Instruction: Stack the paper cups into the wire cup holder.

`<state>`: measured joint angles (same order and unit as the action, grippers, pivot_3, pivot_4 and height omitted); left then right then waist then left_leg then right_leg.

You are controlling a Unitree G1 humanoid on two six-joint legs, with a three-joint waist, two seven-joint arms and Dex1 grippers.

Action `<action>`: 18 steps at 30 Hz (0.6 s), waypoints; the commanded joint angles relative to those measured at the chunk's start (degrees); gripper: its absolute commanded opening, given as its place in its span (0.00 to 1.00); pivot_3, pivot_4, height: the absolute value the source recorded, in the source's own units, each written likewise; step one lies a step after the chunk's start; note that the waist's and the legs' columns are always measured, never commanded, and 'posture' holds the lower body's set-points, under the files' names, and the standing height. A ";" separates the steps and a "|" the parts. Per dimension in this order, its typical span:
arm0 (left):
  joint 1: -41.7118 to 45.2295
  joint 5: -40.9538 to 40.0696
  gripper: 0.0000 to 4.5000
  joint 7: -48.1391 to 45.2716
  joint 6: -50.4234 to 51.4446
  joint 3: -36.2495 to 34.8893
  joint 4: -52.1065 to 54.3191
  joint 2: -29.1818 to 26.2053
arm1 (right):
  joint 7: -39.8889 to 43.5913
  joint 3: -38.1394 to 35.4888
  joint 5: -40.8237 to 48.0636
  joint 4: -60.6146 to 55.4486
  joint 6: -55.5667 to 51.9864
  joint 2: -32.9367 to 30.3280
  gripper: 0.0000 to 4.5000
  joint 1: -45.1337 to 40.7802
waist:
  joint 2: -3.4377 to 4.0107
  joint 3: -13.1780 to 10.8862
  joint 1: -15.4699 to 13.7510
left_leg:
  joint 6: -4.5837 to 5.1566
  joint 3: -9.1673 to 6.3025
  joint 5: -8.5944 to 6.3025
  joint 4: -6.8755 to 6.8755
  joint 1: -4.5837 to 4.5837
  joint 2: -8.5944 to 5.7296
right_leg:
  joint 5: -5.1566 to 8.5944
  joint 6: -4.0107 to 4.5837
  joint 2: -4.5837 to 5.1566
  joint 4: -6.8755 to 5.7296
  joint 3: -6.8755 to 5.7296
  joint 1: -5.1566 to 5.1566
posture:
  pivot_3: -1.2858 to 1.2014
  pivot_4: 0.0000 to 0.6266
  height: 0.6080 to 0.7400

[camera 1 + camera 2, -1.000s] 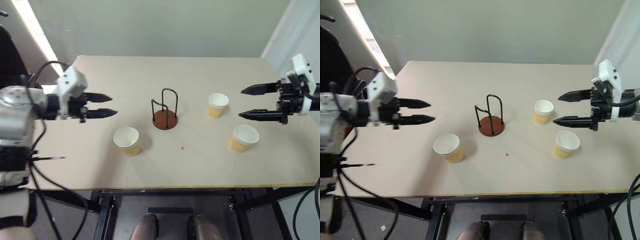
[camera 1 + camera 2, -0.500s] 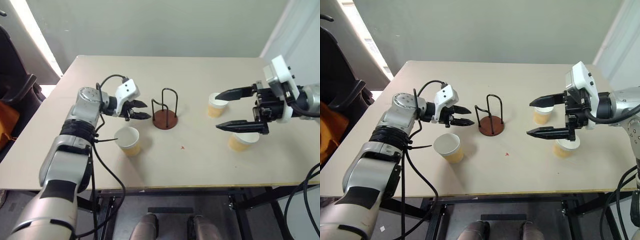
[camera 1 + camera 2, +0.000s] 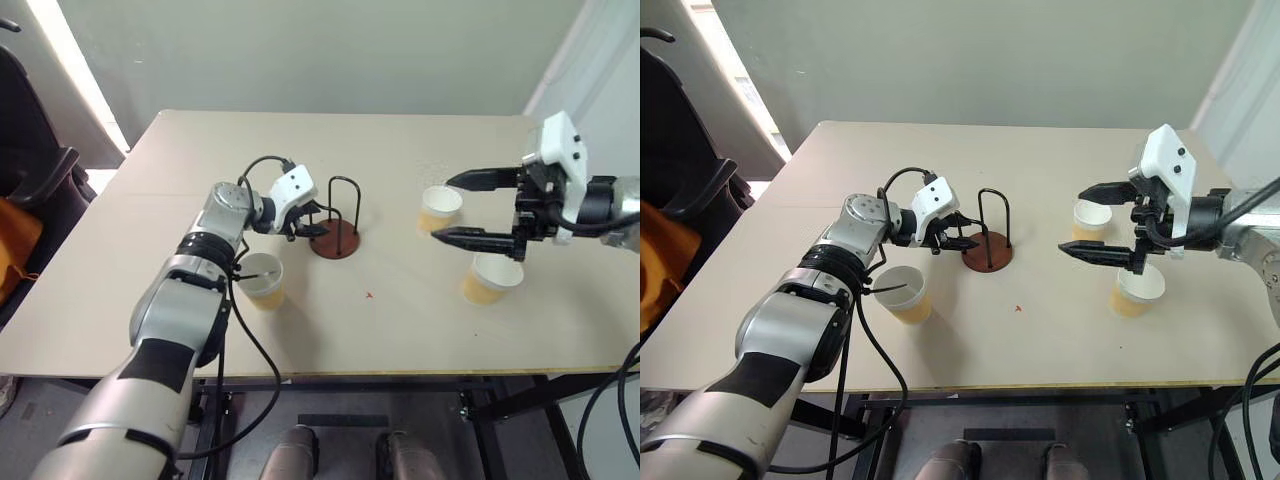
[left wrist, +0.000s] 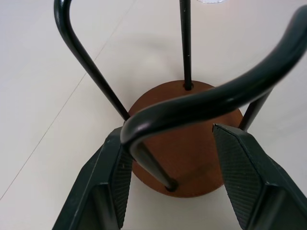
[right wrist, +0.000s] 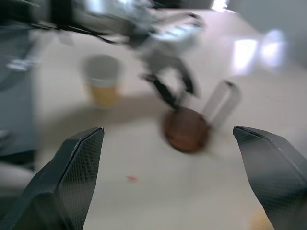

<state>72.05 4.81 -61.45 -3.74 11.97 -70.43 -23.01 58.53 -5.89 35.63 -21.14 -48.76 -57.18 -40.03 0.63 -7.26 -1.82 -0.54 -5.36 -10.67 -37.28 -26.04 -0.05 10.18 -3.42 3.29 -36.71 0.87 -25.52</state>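
Table (image 3: 400, 140), holder (image 4: 192, 139) between left fingers (image 4: 115, 177)

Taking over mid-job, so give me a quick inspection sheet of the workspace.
Surface: beige table, one small red speck.
Job's things: wire cup holder empty; three paper cups upright on the table, apart.
Clutter: nothing seen.
Grippers: left gripper open, fingers either side of a holder hoop; right gripper open, beside the two right cups.
Cables: black cable looped along left arm.
Surroundings: grey wall, dark chair.
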 commanded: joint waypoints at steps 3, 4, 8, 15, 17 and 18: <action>0.09 -1.17 0.61 -7.00 -0.69 -2.04 3.16 -2.70 | -1.34 -1.65 0.10 -3.19 0.83 -0.89 1.00 1.69 | 0.00 0.00 0.00 | 0.02 0.04 0.00 0.00 -0.02 -0.09 | 0.13 -0.21 -0.06 0.00 0.30 -0.02 | 0.52 0.24 1.00; 0.00 -1.02 0.61 -6.38 -0.49 -2.15 3.03 -2.68 | -1.44 -1.71 0.30 -3.37 0.85 -0.79 1.00 1.82 | 0.00 0.00 0.02 | 0.03 0.08 0.00 -0.01 -0.01 -0.11 | 0.18 -0.28 -0.09 -0.01 0.45 -0.02 | 0.52 0.24 1.00; -0.23 -1.19 0.61 -6.95 0.44 -2.72 3.73 -3.01 | -1.98 -1.08 -0.32 -3.14 1.48 -0.67 1.00 1.94 | 0.00 0.00 0.05 | 0.07 0.24 0.01 -0.27 -0.05 -0.19 | 0.29 -0.51 -0.08 -0.02 0.71 0.01 | 0.52 0.24 1.00; -1.60 -2.10 0.61 -8.95 2.18 -4.30 6.69 -5.11 | -2.35 -1.19 -0.22 -3.34 2.05 -0.70 1.00 2.65 | 0.00 0.00 0.03 | 0.53 0.31 -0.29 -0.78 -0.24 -0.22 | 0.34 -0.64 -0.05 0.00 0.82 0.02 | 0.52 0.24 1.00; -1.18 -1.77 0.61 -6.71 2.00 -4.36 5.77 -3.88 | -2.53 -0.93 -0.41 -3.36 2.24 -0.54 1.00 2.71 | 0.01 0.00 -0.06 | 0.57 0.32 -0.33 -0.78 -0.23 -0.22 | 0.35 -0.65 -0.04 -0.01 0.82 0.02 | 0.52 0.24 1.00; -1.04 -1.61 0.61 -5.99 1.81 -4.34 5.51 -3.44 | -2.60 -0.84 -0.43 -3.43 2.26 -0.52 1.00 2.74 | 0.01 0.00 -0.15 | 0.59 0.32 -0.34 -0.78 -0.23 -0.22 | 0.35 -0.65 -0.04 -0.01 0.81 0.02 | 0.52 0.24 1.00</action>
<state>70.43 3.14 -68.78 -1.43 8.46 -65.46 -27.24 56.48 -5.82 35.60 -23.05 -47.54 -57.24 -36.84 0.64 -7.26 -1.97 0.07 -5.04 -11.02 -38.06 -26.28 -0.27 10.52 -4.06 3.27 -36.72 1.68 -25.50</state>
